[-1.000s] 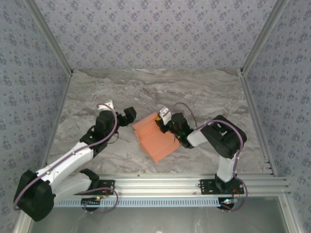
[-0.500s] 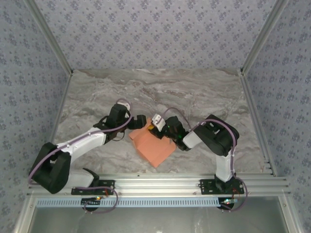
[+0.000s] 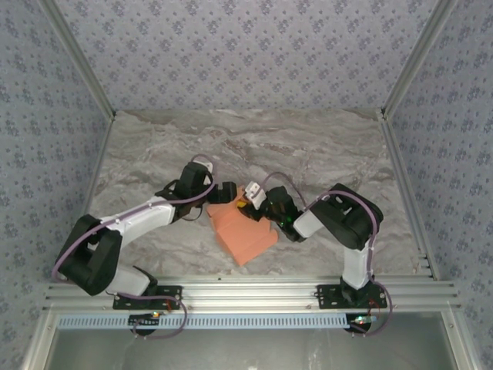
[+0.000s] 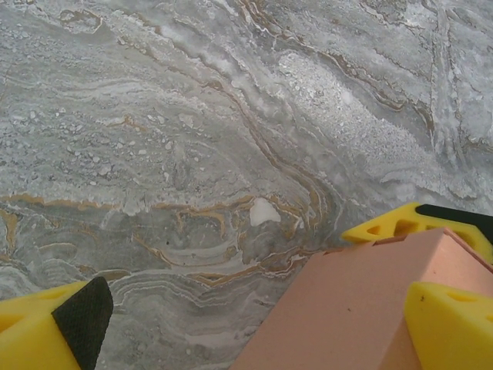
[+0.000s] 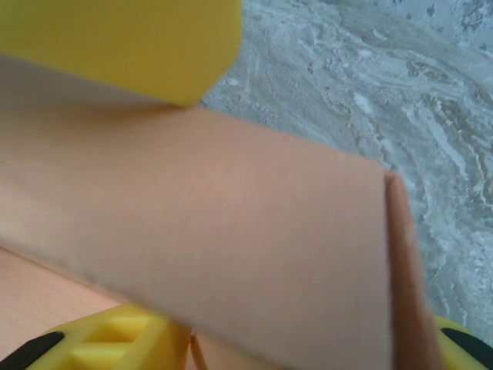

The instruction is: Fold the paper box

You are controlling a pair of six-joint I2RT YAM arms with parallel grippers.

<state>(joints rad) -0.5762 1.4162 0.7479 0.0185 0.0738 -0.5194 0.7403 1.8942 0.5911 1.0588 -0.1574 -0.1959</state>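
Setting: lab-type robot test cell. Bench (image 3: 308,146) with a grey marble-pattern top, boxed in by walls (image 3: 246,54) of blue-grey floral paper. Aluminium frame rails (image 3: 254,291) along the near edge. Left arm (image 3: 131,223) and right arm (image 3: 347,223) bolted there, purple cables (image 3: 281,179) exposed.

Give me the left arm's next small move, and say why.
Probably close the left pincer on the paper box's far corner to steady it. It stands wide open, one finger over the box, the other over bare table, while the right pincer has a raised panel between its fingers.
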